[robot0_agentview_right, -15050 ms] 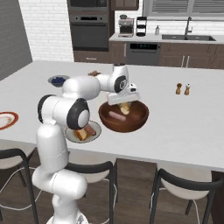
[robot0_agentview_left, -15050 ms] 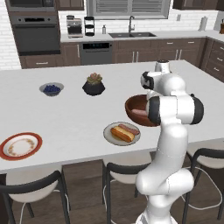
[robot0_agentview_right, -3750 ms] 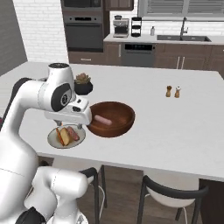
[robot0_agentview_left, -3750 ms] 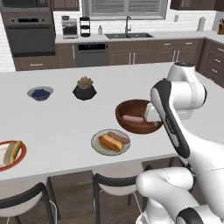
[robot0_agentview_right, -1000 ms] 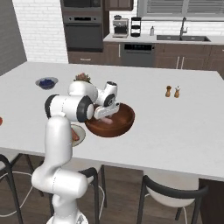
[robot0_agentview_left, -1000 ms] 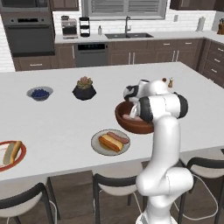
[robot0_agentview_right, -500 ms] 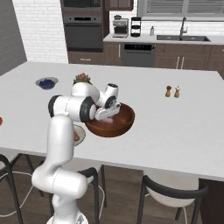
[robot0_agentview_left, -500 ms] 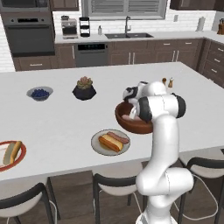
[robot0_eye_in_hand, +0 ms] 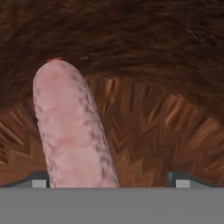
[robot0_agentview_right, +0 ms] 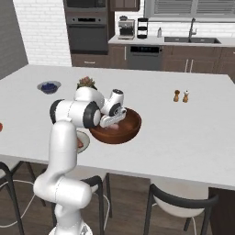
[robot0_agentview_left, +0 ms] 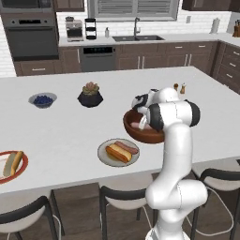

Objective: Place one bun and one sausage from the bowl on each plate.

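White island counter [robot0_agentview_left: 61, 131]: gripper [robot0_eye_in_hand: 109, 177] spread wide inside the bowl [robot0_agentview_left: 136, 131], straddling a pink sausage [robot0_eye_in_hand: 72, 131].

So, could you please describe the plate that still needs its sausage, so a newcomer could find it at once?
On the white island counter, look to the near left edge, far from the reddish-brown bowl. The orange-red-rimmed plate there holds a bun alone, whereas the pale grey plate holds a bun and a sausage.
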{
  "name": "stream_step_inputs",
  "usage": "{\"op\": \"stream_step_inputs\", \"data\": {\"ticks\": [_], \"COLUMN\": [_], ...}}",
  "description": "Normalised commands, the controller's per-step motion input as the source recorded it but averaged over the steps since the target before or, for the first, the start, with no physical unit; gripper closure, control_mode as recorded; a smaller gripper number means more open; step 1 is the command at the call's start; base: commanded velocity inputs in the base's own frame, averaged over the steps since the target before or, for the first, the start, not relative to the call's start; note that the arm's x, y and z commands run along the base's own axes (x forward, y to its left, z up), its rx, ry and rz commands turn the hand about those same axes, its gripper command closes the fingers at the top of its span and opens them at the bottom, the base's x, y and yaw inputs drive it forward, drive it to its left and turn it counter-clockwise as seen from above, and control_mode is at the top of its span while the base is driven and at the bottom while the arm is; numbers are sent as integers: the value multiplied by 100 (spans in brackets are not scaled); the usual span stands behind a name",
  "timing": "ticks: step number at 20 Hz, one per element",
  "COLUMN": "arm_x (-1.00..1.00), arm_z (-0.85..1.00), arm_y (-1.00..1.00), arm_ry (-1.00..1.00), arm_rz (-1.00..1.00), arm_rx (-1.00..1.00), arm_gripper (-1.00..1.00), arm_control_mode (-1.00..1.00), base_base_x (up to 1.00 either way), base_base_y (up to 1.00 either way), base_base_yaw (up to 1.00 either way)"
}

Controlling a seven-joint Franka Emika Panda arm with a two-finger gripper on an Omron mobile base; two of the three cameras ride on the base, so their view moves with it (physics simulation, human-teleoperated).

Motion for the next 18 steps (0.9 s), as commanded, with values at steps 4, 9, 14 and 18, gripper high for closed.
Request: {"op": "stream_step_inputs", "data": {"ticks": [4, 9, 14, 18], "arm_x": [0, 0, -14, -53], "arm_z": [0, 0, 6, 83], "arm_y": [0, 0, -4, -4], "arm_ry": [0, 0, 0, 1], "arm_rz": [0, 0, 0, -4], "arm_rx": [0, 0, 0, 0], "arm_gripper": [100, 100, 100, 100], "arm_control_mode": [-100, -100, -100, -100], "base_base_x": [0, 0, 0, 0], "base_base_y": [0, 0, 0, 0], "base_base_yaw": [0, 0, 0, 0]}}
